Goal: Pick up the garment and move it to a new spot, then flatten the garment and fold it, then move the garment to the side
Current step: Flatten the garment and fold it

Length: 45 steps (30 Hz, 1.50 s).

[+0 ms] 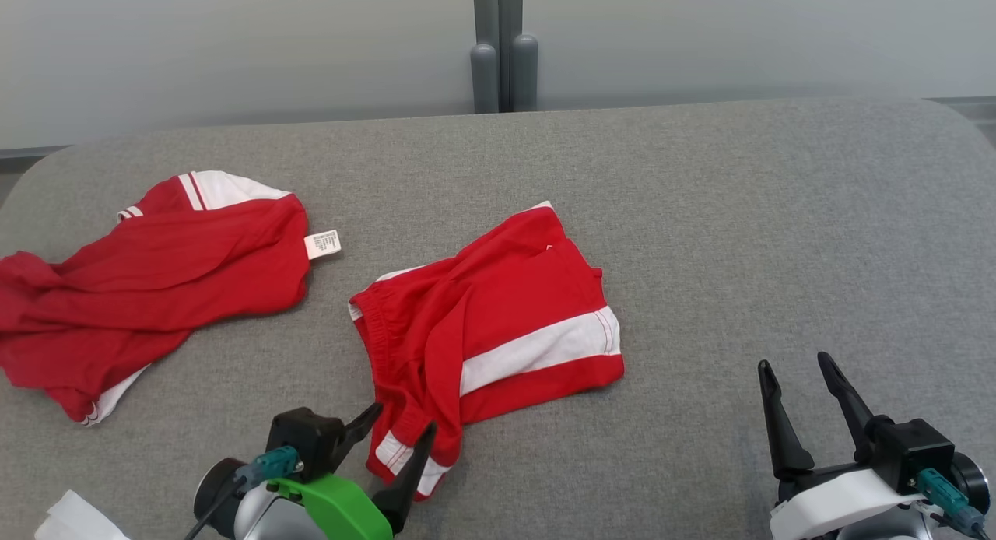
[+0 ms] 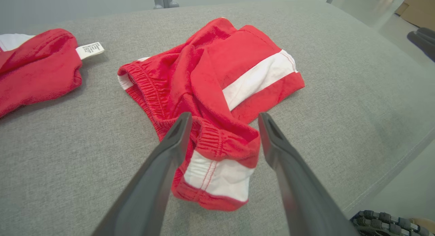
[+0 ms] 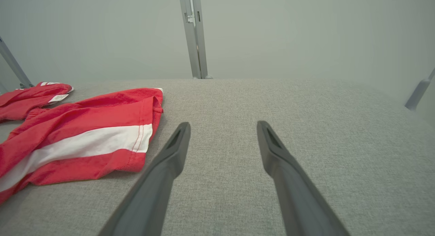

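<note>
The garment (image 1: 498,314) is a pair of red shorts with a white stripe, lying crumpled near the middle of the grey table (image 1: 700,213). My left gripper (image 1: 405,417) stands open at its near corner. In the left wrist view the garment (image 2: 210,66) has its bunched red-and-white hem lying between my left gripper (image 2: 224,116) fingers, unpinched. My right gripper (image 1: 794,362) is open at the lower right, over bare table, well clear of the cloth. In the right wrist view the garment (image 3: 85,127) lies to the left of my right gripper (image 3: 223,123).
A second red garment (image 1: 148,275) with white trim and a white label (image 1: 322,243) lies crumpled at the table's left. Something white (image 1: 74,520) pokes in at the bottom left corner. The table's right edge (image 2: 390,174) drops off to the floor.
</note>
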Tool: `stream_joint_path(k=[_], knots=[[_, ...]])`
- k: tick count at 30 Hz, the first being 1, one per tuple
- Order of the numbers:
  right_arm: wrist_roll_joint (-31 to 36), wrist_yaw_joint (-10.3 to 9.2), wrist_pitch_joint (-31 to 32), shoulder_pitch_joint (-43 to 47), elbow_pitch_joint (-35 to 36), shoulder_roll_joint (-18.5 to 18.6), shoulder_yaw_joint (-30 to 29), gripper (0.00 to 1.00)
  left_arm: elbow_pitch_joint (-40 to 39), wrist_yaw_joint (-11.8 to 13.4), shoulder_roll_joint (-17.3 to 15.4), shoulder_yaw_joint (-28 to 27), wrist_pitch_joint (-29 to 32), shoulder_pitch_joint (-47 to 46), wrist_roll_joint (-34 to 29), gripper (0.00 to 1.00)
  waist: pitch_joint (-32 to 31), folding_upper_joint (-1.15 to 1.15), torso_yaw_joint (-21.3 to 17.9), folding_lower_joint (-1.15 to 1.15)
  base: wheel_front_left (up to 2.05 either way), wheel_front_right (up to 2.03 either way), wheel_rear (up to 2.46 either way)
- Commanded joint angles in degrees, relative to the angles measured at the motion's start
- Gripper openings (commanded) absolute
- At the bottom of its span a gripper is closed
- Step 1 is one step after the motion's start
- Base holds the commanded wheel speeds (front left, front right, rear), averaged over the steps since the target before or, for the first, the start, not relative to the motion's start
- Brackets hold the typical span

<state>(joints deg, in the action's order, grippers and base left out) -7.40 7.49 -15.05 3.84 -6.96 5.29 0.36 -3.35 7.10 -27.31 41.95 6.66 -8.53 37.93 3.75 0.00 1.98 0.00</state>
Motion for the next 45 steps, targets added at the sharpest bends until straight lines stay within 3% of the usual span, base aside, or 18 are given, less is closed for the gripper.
stream_joint_path(k=[1,5,10,12,13,26,27,28,29,30,45], knots=[[-0.31,0.0,-0.2,-0.49,0.09,0.03,-0.02,1.0,0.02,-0.64,-0.73,-0.49,0.68,1.03,1.47,1.0,0.19,0.0,-0.08,0.0,0.0,0.0,0.0],[-0.32,0.0,-0.2,-0.99,-0.04,0.1,0.07,1.0,1.81,-2.42,-2.12,-0.88,2.19,0.68,3.87,1.0,0.63,0.0,-0.23,0.0,0.0,0.0,0.0],[-0.38,0.0,-0.2,-1.43,-0.14,0.36,0.12,1.0,4.56,-3.96,-1.43,-1.27,2.25,-0.05,5.76,1.0,0.89,0.0,-0.55,0.0,0.0,0.0,0.0],[-0.36,0.0,-0.2,-1.39,-0.06,0.33,0.09,1.0,5.93,-4.08,-0.93,-1.71,1.67,-0.19,6.55,0.22,0.9,0.0,-0.77,0.0,0.0,0.0,0.0],[-0.35,0.0,-0.2,-1.33,-0.04,0.32,0.07,1.0,6.69,-3.96,-0.68,-2.07,1.25,-0.22,6.8,0.0,0.89,0.0,-0.87,0.0,0.0,0.0,0.0],[-0.23,0.0,-0.2,-0.73,-0.09,0.13,-0.33,1.0,12.73,-0.96,1.64,-3.76,-4.71,0.03,5.53,0.0,0.52,0.0,-1.22,0.0,0.0,0.0,0.0],[-0.18,0.0,-0.2,-0.62,-0.08,0.11,-0.29,1.0,12.94,-0.69,1.82,-3.74,-4.88,0.13,5.34,0.19,0.4,0.0,-1.17,0.0,0.0,0.0,0.0],[-0.13,0.0,-0.2,-0.51,-0.08,0.1,-0.28,1.0,13.06,-0.41,1.99,-3.76,-5.21,0.28,5.21,0.48,0.27,0.0,-1.1,0.0,0.0,0.0,0.0],[-0.11,0.0,-0.2,-0.42,-0.09,0.11,-0.31,1.0,13.13,-0.13,2.17,-3.71,-5.5,0.54,5.17,0.95,0.13,0.0,-1.03,0.0,0.0,0.0,0.0],[-0.1,0.0,-0.2,-0.32,-0.11,0.15,-0.38,1.0,13.14,0.01,2.3,-3.67,-5.7,0.83,5.1,1.0,-0.09,0.0,-0.91,0.0,0.0,0.0,0.0],[0.14,0.0,-0.2,1.44,1.09,1.11,-1.79,1.0,5.96,6.26,0.49,-8.65,-12.25,6.65,5.48,1.0,-2.82,0.0,1.66,0.0,0.0,0.0,0.0]])
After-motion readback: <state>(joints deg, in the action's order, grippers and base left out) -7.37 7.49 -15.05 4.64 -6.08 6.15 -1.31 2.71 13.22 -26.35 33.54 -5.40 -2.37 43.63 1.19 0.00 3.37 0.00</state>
